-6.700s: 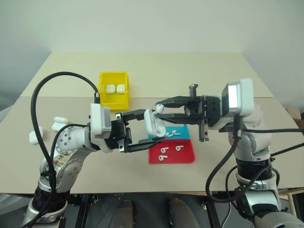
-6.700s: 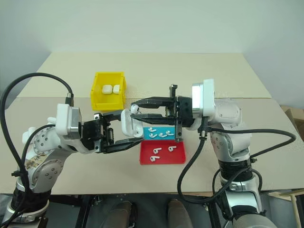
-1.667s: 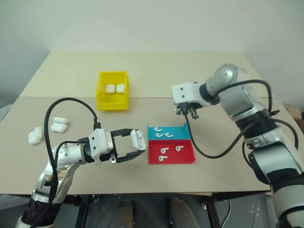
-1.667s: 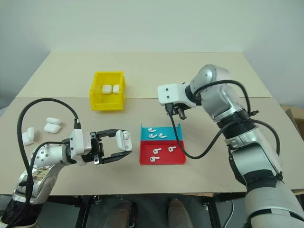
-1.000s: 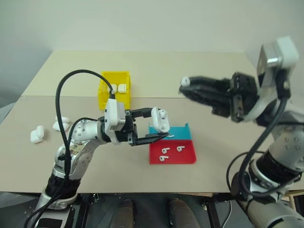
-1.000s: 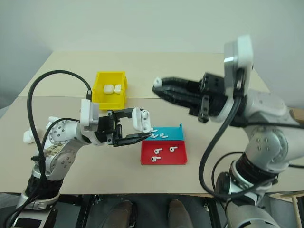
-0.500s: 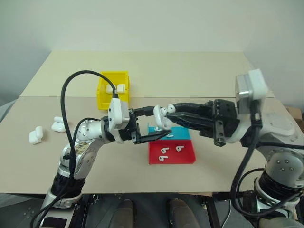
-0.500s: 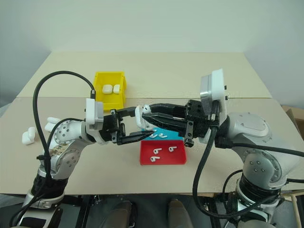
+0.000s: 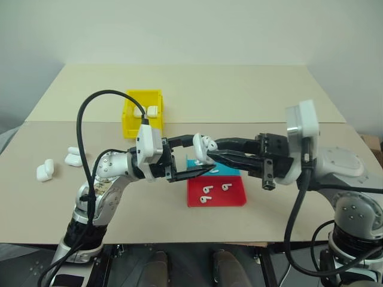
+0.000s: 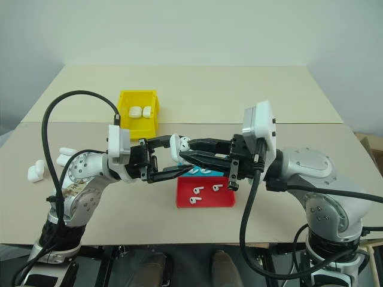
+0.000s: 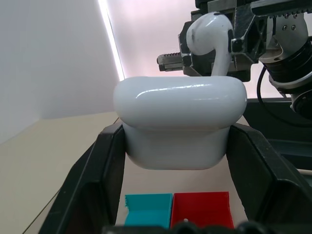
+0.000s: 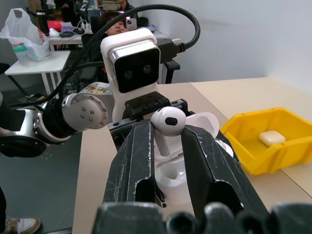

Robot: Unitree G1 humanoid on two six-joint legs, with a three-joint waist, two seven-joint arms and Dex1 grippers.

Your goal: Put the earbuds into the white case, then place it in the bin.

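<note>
My left gripper [image 9: 202, 156] is shut on the white case [image 9: 198, 152], holding it in the air above the trays with its lid open. From the right, my right gripper [image 9: 213, 153] is shut on one earbud [image 9: 209, 143], whose head sits just over the case's open top. The right wrist view shows that earbud [image 12: 168, 122] pinched between the fingers, stem down toward the case [image 12: 195, 163]. In the left wrist view the case [image 11: 180, 122] sits between the fingers with the earbud [image 11: 210, 39] above it. The yellow bin [image 9: 133, 128] stands behind, to the left.
Two white cases [image 10: 141, 111] lie in the bin. A teal tray [image 10: 210, 164] and a red tray [image 9: 236, 198] under the grippers hold loose earbuds [image 9: 207, 191]. More white cases [image 9: 45, 171] lie near the table's left edge.
My right gripper has swung down and left with the earbud, from high on the right to the case's open top. The left gripper has held the case still.
</note>
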